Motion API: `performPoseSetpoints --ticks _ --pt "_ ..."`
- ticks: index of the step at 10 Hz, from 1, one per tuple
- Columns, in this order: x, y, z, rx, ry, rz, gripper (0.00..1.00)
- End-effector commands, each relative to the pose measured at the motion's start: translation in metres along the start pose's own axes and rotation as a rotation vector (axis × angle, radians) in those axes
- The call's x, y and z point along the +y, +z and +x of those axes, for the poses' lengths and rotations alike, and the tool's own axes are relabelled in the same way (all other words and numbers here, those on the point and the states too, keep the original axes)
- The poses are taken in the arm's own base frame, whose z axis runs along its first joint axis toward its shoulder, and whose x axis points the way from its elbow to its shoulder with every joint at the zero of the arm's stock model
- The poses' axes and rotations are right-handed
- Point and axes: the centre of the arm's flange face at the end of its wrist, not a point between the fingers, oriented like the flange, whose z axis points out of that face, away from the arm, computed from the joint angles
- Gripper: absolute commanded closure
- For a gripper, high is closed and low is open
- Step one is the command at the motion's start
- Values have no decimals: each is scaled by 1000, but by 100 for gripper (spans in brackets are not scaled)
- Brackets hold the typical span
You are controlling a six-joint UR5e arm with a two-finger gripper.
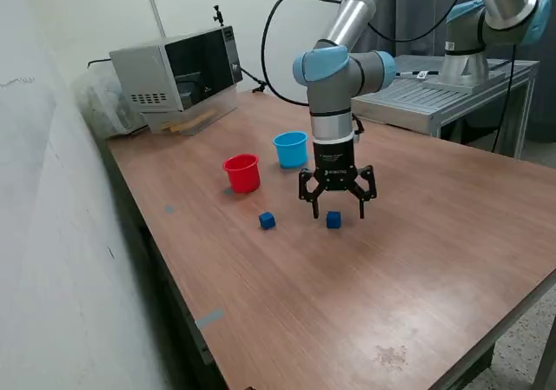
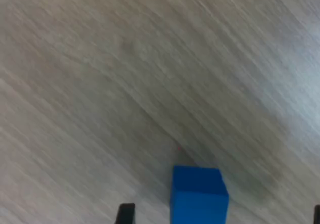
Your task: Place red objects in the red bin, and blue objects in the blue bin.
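Gripper (image 1: 338,209) spread wide, holding nothing, hanging low over the wooden table (image 1: 417,260) with fingertips close to the surface. Directly beneath it, between the 2 fingers and touching neither, 1 dark blue cube (image 1: 334,221) resting on the table. In the wrist view, the same cube (image 2: 199,194) at the frame edge, blurred, 1 dark fingertip (image 2: 126,213) off to each side with bare wood grain between them.

A 2nd dark blue cube (image 1: 267,221) lying on the table toward the exterior view's left of the first, well apart from the fingers. Behind both cubes, the red bin (image 1: 242,172) standing upright, rim up. Just beside it on the exterior view's right and slightly farther back, the blue bin (image 1: 291,148), also upright, near the red one but not touching. Contents of either bin impossible to tell from this angle. No red cubes showing on the table.

At the far end of the table, on the exterior view's left, a microwave (image 1: 178,76) with its dark door facing the arm. Beyond the table, on the exterior view's right, a 2nd robot arm (image 1: 486,25) mounted on a metal stand.
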Motion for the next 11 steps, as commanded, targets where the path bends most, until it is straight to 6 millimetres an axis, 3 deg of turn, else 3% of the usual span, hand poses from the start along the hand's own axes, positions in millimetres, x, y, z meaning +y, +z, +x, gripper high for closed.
performPoseSetpoints --ticks 1,8,11 --pt "-3 3 -5 -29 2 -2 100" --pt "-6 -7 -17 -145 5 43 100" --pt "5 -85 -10 -210 98 -9 100"
